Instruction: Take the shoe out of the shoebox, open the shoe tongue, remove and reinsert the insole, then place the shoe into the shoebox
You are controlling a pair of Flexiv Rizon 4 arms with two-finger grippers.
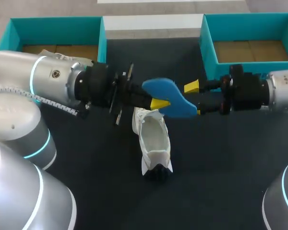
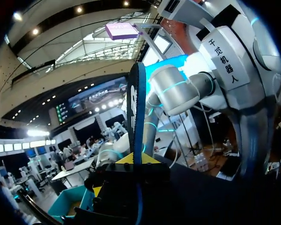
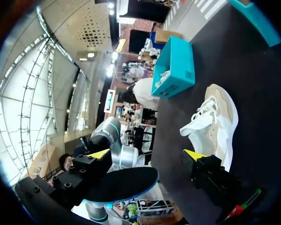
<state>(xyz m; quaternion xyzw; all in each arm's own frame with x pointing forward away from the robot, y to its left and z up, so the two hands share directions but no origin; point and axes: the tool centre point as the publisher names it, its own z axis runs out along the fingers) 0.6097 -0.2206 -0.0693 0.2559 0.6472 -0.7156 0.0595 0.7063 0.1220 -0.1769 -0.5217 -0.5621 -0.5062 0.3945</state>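
The left gripper (image 1: 158, 101) pinches a flat blue insole (image 1: 165, 91) in its jaws, above the white laced shoe (image 1: 153, 139) on the dark tabletop (image 1: 221, 167). The right gripper (image 1: 195, 99), jaws spread, is near the insole's other end.

The left end effector (image 2: 133, 161) grips the blue insole (image 2: 136, 108) — edge-on, upright — right arm (image 2: 178, 93) beyond.

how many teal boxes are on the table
2: the left box at the far left corner of the table, the right box at its far right corner. None appears hidden.
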